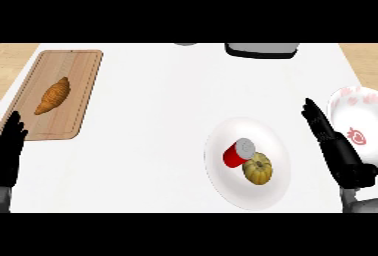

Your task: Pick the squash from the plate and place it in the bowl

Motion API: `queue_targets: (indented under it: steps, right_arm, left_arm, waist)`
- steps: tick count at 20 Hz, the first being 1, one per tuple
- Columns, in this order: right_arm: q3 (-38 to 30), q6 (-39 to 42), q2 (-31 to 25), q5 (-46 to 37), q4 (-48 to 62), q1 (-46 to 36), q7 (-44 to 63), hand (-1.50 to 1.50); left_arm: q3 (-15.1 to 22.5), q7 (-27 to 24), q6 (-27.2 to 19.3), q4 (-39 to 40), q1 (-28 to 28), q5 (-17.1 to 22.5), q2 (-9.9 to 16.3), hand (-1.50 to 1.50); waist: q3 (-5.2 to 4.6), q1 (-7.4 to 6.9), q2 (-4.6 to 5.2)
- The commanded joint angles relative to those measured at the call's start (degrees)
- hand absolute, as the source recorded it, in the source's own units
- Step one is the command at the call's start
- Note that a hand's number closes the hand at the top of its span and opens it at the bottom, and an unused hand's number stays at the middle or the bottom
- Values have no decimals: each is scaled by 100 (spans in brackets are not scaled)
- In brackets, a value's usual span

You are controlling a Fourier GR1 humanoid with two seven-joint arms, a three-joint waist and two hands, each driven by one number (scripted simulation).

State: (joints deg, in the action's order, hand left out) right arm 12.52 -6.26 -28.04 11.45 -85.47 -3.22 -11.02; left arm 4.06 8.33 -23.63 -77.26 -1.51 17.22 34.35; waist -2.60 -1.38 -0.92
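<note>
The squash lies on the white plate, which sits toward the near right part of the table, and a red can lies tipped on the same plate, touching the squash on its far left side. The bowl, white with red marks, stands at the table's right edge, just beyond the plate. The right hand hangs between the plate and the bowl with its fingers straight and spread only a little, holding nothing; it has not yet reached the squash. The step in hand looks to be the approach and grasp. To do it well, the hand should probably come at the squash from the right or near side, away from the can, so the fingers close round the squash alone and do not knock the can. A lift straight up before the short carry to the right would likely keep it from dragging on the plate's rim. The left hand rests open at the table's left edge, beside a wooden board that carries a croissant.
</note>
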Motion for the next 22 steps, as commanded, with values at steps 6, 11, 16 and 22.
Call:
queue_targets:
  steps: [6,11,16,22]
  right_arm:
    - [1589,129,387,-615,98,-204,2468,150]
    - [1111,-2564,1073,-2067,-474,123,2108,-150]
    - [1808,-3326,1214,-3295,-1739,709,2345,-150]
    - [1630,-2319,832,-5031,-2305,-247,5145,-150]
  left_arm:
    - [1025,-720,583,-1028,-890,-175,-884,0]
    - [1186,-696,461,-929,-705,-50,-1356,0]
    - [1447,-782,340,-1139,-528,-379,-1536,0]
    - [1271,-569,512,-907,-1044,-363,-1548,0]
  waist:
    - [223,85,103]
    - [248,420,14]
    - [252,218,50]
    - [237,212,73]
